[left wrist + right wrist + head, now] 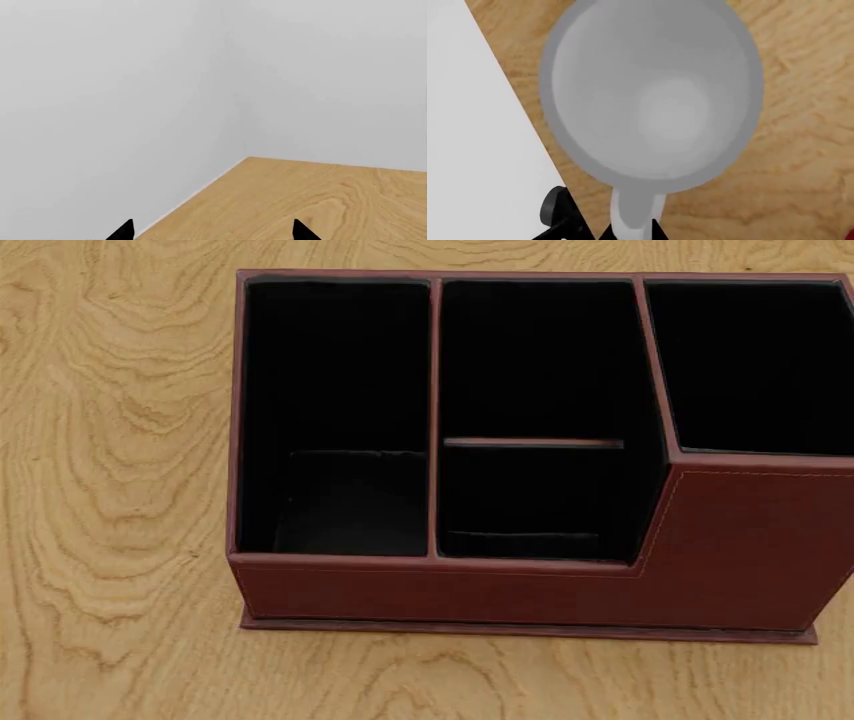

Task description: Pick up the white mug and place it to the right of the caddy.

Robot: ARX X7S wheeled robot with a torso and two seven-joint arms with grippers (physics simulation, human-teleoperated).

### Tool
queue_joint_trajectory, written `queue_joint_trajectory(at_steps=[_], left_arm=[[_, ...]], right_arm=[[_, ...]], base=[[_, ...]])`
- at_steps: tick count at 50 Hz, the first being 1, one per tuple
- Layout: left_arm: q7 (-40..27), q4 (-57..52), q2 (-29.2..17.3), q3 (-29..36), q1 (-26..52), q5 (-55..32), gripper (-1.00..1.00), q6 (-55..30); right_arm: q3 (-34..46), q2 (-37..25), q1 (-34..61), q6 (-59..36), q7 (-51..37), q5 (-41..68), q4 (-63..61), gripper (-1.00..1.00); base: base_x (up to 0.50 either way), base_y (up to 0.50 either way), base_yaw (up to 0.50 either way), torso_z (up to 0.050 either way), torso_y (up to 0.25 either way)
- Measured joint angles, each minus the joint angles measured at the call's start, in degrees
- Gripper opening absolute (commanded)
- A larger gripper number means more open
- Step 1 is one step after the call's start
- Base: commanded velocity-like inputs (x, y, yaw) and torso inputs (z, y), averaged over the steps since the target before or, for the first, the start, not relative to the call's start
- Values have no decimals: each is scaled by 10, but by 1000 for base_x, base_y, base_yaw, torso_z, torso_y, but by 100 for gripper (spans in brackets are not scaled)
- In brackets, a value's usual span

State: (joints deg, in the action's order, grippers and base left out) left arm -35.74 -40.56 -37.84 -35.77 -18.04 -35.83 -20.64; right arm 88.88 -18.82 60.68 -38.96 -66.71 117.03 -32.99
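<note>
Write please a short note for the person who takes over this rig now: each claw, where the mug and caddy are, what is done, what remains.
Left claw: only its two tips show, apart, nothing between them, above the bare wooden table near its edge.
Right claw: right at the handle of the white mug; the wrist view looks down into the empty mug, but whether the claw is closed cannot be told.
Caddy: upright on the table, fills the head view, compartments empty.
Done: right claw reached the mug.
Left: confirm the grip and set the mug to the right of the caddy; the mug does not show in the head view.
</note>
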Motion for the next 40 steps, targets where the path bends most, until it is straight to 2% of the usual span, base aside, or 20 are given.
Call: queue_joint_trajectory(at_steps=[40], left_arm=[[4, -4, 7, 3, 1, -3, 100, 0]], right_arm=[[-6, 12, 36, 6, -77, -21, -77, -100]], base=[[0, 0, 0, 0, 0]])
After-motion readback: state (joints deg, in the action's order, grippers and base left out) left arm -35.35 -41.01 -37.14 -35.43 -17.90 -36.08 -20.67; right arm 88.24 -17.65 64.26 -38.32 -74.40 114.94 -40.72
